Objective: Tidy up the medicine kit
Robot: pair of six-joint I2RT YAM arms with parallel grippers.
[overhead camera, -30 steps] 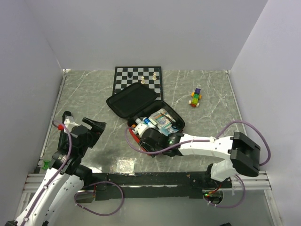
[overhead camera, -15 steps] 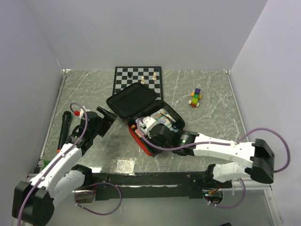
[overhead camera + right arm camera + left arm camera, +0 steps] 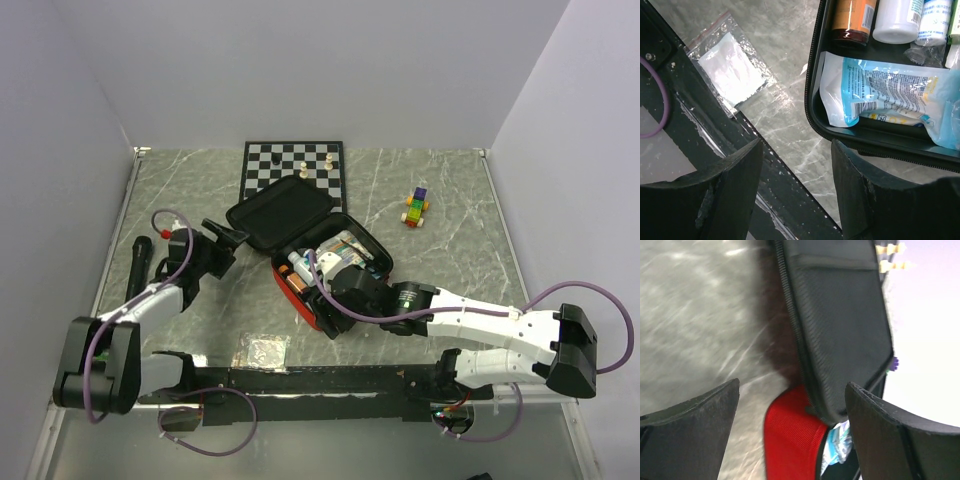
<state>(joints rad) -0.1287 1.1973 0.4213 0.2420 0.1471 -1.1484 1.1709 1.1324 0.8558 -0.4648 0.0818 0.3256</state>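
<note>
My right pincer (image 3: 795, 150) hangs with its fingers parted and nothing between them, over the near rim of the soft square medicine kit with the red shell and black lining (image 3: 285, 212). My left pincer (image 3: 792, 390) is spread wide and also empty, pointed at the edge of the kit's raised lid from the left, close to it but not touching as far as I can see.

The kit lies open in the middle of the grey marbled table (image 3: 450, 250), just in front of the black-and-white chessboard (image 3: 293, 170). Its lid is tipped back towards the board.

Inside, I can see an amber bottle (image 3: 852, 20), a white bottle (image 3: 895, 20) and a blue-and-white foil packet (image 3: 890, 90), so I judge a good part of the packing done.

A small clear zip bag with a white pad (image 3: 732, 72) lies outside, near the table's front edge. A black cylindrical object (image 3: 135, 265) lies far to the left; I cannot tell whether it belongs in the kit. The lid remains to be shut and zipped.
</note>
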